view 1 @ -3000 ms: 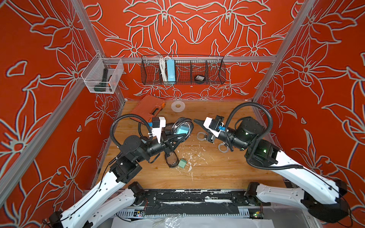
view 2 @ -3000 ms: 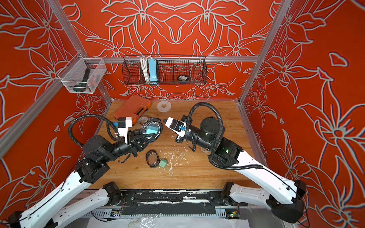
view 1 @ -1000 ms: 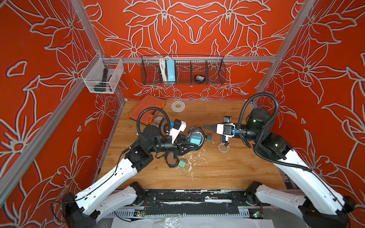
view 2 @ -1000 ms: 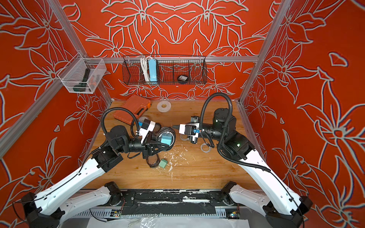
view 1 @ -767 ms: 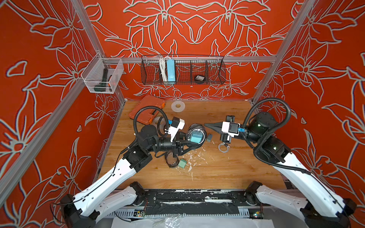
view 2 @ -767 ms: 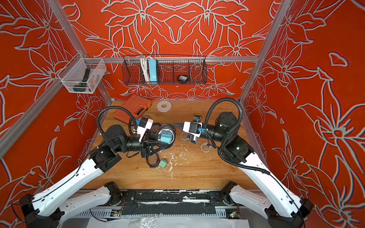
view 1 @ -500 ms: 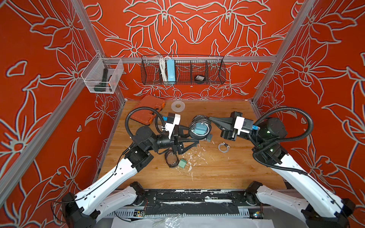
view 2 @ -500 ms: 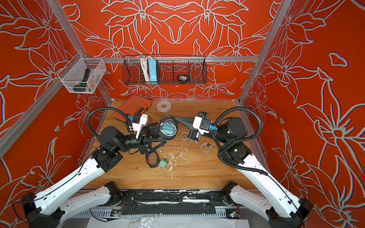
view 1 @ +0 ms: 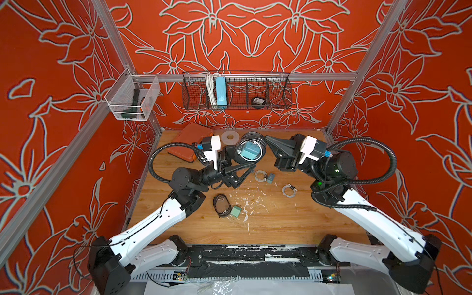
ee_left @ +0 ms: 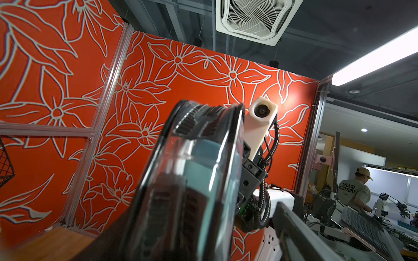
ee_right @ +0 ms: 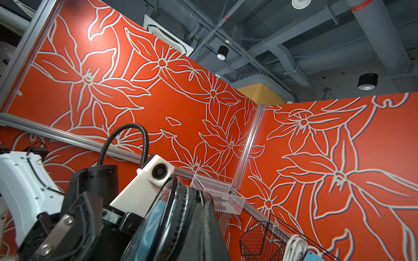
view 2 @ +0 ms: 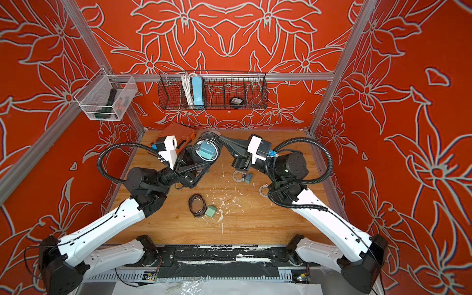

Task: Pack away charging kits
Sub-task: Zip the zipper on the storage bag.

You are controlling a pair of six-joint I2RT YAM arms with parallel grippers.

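The pouch (view 1: 249,152), with a teal adapter (view 1: 248,152) visible through its clear top, hangs in the air above the rear of the table (view 1: 281,224), at 12 o'clock from the table centre. The right gripper (view 1: 266,138) is clamped on the pouch rim at the pouch's 2 o'clock edge and carries the whole load. The left gripper (view 1: 238,163) sits at the pouch's 7 o'clock side with its jaws spread. In the left wrist view one finger (ee_left: 298,228) stands clear of the pouch. Hazard: a single edge pinch lets the pouch pivot or slip, so it could drop toward the loose cable coil (view 1: 260,175) at its 5 o'clock. Hazard: the zipper state cannot be told; if it is open, tilting may spill the adapter. Hazard: a spread left finger may snag the rim and drag the pouch out of the grip. A swinging pouch may also catch the edge of the wire basket (view 1: 277,97) at 12 o'clock.
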